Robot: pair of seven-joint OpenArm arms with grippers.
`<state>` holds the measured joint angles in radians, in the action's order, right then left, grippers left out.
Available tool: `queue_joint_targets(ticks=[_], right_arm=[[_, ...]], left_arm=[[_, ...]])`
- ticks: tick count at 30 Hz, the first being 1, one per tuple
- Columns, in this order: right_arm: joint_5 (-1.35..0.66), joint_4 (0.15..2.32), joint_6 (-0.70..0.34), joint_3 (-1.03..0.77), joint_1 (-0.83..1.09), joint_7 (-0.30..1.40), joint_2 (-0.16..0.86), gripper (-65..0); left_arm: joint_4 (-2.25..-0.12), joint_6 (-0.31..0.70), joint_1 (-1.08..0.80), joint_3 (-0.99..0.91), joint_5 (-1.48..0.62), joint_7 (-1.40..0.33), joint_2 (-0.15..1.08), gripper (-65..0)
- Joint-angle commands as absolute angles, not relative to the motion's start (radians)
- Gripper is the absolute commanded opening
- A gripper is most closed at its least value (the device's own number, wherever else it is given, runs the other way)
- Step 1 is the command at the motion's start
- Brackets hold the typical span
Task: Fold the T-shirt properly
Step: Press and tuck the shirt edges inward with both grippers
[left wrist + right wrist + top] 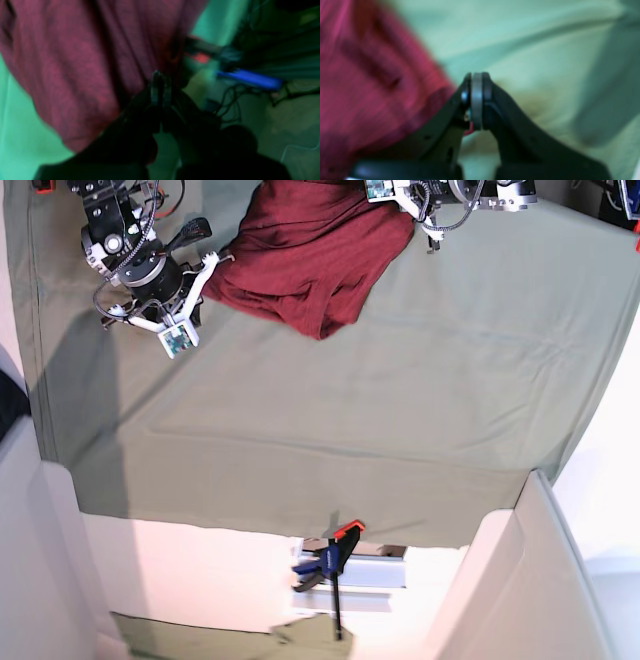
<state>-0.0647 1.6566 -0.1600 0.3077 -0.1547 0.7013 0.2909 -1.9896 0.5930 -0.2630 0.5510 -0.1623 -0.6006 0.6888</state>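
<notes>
Covering the table, the olive-green cloth sheet [330,420] carries the T-shirt [305,255] bunched in a rumpled heap at its far edge, between the two arms. Folding looks barely begun: no flat panel, no tidy crease, sleeves not laid out. The left end effector [161,87] is pinched shut on shirt fabric; the right end effector [477,100] is closed at the shirt's edge, seemingly gripping a sliver. No containers appear.

Matt maroon knit T-shirt [305,265] on smooth, matt olive-green cloth sheet [400,410]
</notes>
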Motion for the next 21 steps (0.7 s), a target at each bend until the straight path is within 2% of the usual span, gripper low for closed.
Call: queue_joint_targets(ticks=[1, 5, 11, 16, 21], right_arm=[[-0.078, 1.676, -0.158, 0.295, -0.189, 0.691, 0.296, -65.0], [-0.098, 1.650, -0.159, 0.289, -0.237, 0.692, 0.285, -65.0], [-0.097, 1.596, -0.160, 0.289, -0.290, 0.685, 0.210, -65.0], [-0.093, 1.547, -0.161, 0.289, -0.291, 0.681, 0.168, -65.0], [-0.095, 1.504, -0.161, 0.290, -0.291, 0.649, 0.168, -65.0]], left_arm=[[-2.034, 0.595, -0.265, 0.547, -0.179, -0.593, 0.698, -65.0], [-2.083, 0.595, -0.311, 0.548, -0.180, -0.598, 0.698, -65.0], [-2.133, 0.594, -0.332, 0.547, -0.183, -0.597, 0.698, -65.0], [-2.134, 0.595, -0.332, 0.545, -0.173, -0.595, 0.698, -65.0], [-2.083, 0.595, -0.332, 0.490, -0.164, -0.593, 0.698, -65.0]])
